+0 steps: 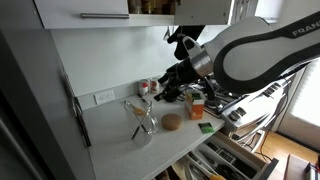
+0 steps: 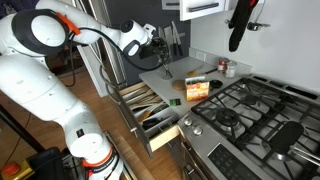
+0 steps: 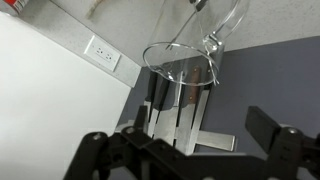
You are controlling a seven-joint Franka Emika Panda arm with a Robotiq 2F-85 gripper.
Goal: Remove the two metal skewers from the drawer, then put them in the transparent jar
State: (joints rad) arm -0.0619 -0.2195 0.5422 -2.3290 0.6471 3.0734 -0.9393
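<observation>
The transparent jar [image 1: 143,122] stands on the grey counter near the wall. Two thin dark rods, the metal skewers [image 1: 139,108], lean crossed out of its mouth. In the wrist view the jar [image 3: 185,72] is just ahead of my gripper [image 3: 185,150], whose fingers are spread wide with nothing between them. In both exterior views the gripper [image 1: 163,92] [image 2: 160,38] hovers above and beside the jar. The white drawer [image 2: 150,108] is pulled open below the counter, with wooden and metal utensils in its compartments; it also shows in an exterior view [image 1: 235,155].
A round brown disc [image 1: 172,122], a green item [image 1: 207,127] and an orange box [image 1: 196,108] [image 2: 197,90] lie on the counter. A gas stove [image 2: 250,110] is beside it. A wall outlet [image 3: 103,55] is behind the jar. Knives on a magnetic rack show past the jar's rim.
</observation>
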